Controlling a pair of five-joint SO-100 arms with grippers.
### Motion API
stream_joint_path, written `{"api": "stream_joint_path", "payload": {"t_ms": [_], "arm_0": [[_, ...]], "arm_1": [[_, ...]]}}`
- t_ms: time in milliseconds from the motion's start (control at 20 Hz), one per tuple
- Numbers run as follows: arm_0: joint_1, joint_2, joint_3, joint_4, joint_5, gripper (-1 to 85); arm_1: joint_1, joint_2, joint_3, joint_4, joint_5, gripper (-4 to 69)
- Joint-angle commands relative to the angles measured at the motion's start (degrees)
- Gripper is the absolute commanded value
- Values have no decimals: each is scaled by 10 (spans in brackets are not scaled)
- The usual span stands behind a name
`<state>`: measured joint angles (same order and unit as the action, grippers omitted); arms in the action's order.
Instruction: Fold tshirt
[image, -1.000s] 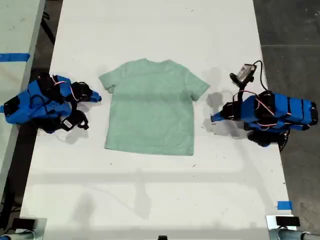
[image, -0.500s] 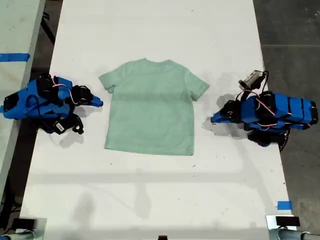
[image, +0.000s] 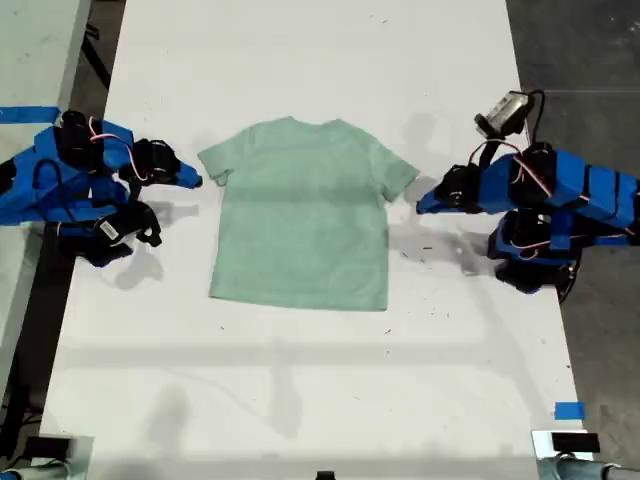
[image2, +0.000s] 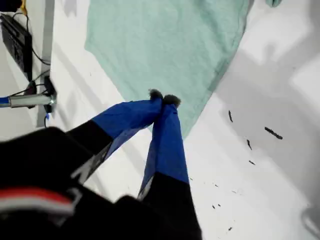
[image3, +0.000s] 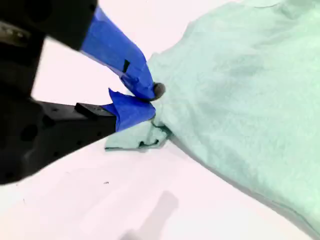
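- The tshirt (image: 300, 215) lay flat and face-up in the middle of the white table (image: 300, 390), neck towards the far end and both sleeves spread. It had not shifted at all in the last second, and no fold had been started.
- My first gripper (image: 422, 205), on the arm at the exterior view's right, had swung away from the shirt's side seam and up towards the sleeve (image: 397, 172) on that side. It now sat just beside the sleeve's tip.
- In its wrist view the jaws of my first gripper (image2: 162, 98) were pressed together, poised over the edge of the cloth with nothing pinched between them.
- My second gripper (image: 195, 181), on the arm at the exterior view's left, had likewise climbed along the table to the other sleeve (image: 214, 166). Its tip was almost touching the hem there.
- Its wrist view showed my second gripper (image3: 147, 100) with the jaws closed on each other right against the curled sleeve edge. I saw no cloth caught in them.
- I took this as both arms lining up on the sleeves together, with the approach still under way. The jaws would need to spread before either could take hold, so the folding proper was still ahead.
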<state>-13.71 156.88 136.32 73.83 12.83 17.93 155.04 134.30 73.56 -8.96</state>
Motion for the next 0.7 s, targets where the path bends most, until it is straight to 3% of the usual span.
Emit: {"api": "stream_joint_path", "payload": {"t_ms": [0,650], "arm_0": [[-22,-97,-136,25,33,0],[-234,-456,-533,233,205,0]], "arm_1": [[31,-102,-148,19,-49,-6],[235,-415,-498,160,-290,-12]]}}
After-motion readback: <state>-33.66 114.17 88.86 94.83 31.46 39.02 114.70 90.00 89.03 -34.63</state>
